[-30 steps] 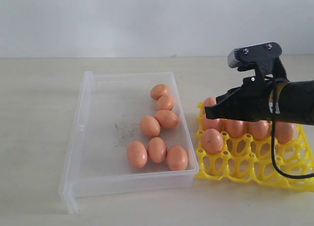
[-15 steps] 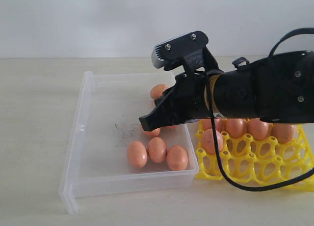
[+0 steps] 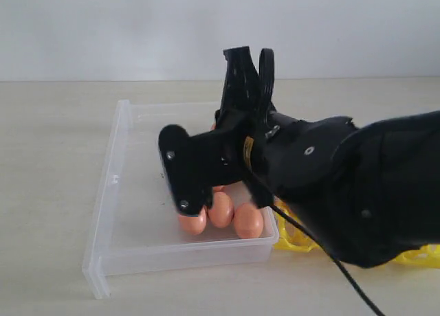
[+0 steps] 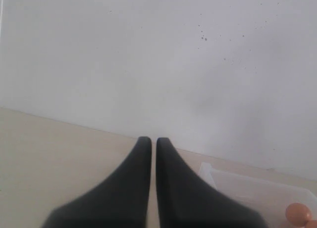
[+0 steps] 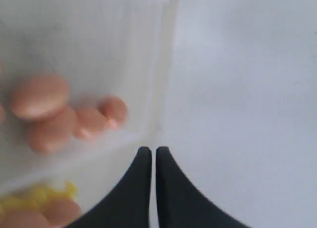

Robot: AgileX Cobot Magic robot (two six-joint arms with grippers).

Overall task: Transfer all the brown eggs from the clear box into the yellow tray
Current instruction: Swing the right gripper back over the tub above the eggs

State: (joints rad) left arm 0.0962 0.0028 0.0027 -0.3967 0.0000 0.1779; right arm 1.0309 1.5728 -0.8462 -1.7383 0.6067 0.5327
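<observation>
Right end effector [image 5: 152,151], jaws together and empty, on an arm reaching over the clear box [image 3: 113,185]. Left end effector [image 4: 149,140] also closed, off to the side. At least three brown eggs [image 3: 221,209] lie in the box, not yet moved. The yellow tray [image 3: 287,239], mostly hidden, holds some: partway done.

The clear box [image 3: 110,185] looked smooth, glossy plastic; eggs [image 3: 248,221] beside the fingers [image 5: 131,188] had a smooth, soft sheen; the right gripper [image 5: 150,149] was matt black; table [image 3: 48,192] matt.

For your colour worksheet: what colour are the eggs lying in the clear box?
Orange-brown eggs, clearest in the exterior view.
</observation>
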